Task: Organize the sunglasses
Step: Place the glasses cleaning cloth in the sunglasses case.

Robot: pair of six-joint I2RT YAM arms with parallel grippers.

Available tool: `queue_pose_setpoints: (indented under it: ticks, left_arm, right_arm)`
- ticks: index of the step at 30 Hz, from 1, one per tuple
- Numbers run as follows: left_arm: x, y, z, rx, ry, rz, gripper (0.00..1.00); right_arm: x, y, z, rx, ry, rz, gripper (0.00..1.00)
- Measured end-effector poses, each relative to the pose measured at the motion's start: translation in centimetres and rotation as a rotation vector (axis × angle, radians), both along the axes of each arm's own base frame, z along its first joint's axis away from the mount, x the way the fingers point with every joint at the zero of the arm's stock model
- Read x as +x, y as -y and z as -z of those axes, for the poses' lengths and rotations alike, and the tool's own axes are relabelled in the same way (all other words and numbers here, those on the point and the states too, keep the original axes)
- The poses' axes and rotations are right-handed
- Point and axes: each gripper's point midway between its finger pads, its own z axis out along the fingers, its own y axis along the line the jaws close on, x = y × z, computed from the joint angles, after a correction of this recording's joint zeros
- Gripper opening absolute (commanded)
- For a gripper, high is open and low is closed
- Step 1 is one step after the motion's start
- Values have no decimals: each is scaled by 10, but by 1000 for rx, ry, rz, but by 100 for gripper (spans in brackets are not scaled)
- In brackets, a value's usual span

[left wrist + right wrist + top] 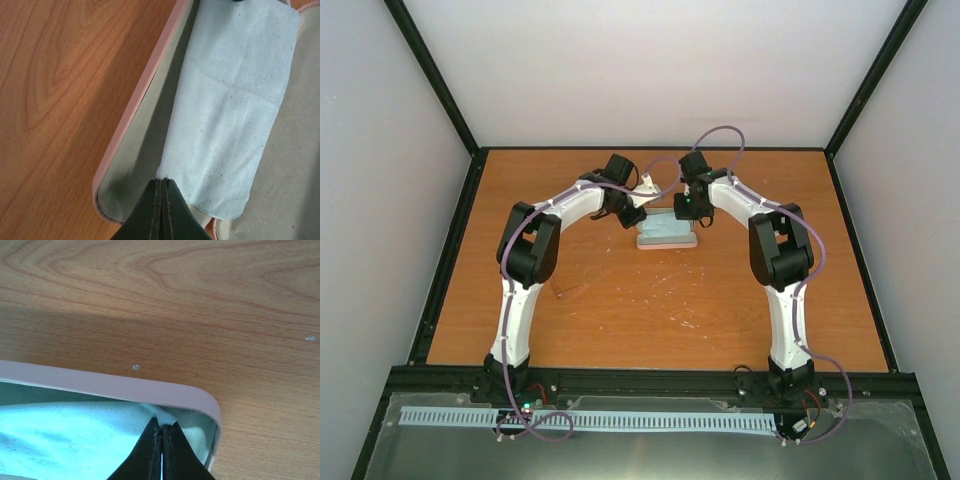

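Observation:
The pink case (668,243) lies open at the middle of the table, with the light blue cloth (665,228) spread inside it. In the left wrist view the cloth (235,100) leaves a strip of grey lining bare beside the pink rim (145,95). My left gripper (162,181) is shut with one cloth corner at its tips. My right gripper (161,426) is shut on another corner, and a bit of cloth (60,435) sticks out past its tips, just inside the rim (125,385). From above, the left gripper (638,215) and right gripper (692,212) flank the case. The sunglasses are hidden.
The wooden tabletop (650,300) surrounds the case. A black frame (450,250) borders the table, with white walls behind and at the sides. A cable loops above the right arm (720,135).

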Motion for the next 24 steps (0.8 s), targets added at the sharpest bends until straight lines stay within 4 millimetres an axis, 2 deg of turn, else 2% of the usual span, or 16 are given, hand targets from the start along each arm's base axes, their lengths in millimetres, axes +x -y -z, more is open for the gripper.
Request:
queue_pose_setpoints:
  ticks: [13, 19, 24]
  left_arm:
    - [12, 3, -14, -16, 41, 8, 1]
    - [12, 3, -8, -11, 33, 9, 1]
    - [12, 3, -5, -7, 28, 11, 8]
  right_arm:
    - [10, 3, -3, -7, 14, 8, 3]
    - [10, 3, 3, -14, 4, 3, 3]
    - [11, 3, 6, -16, -1, 3, 6]
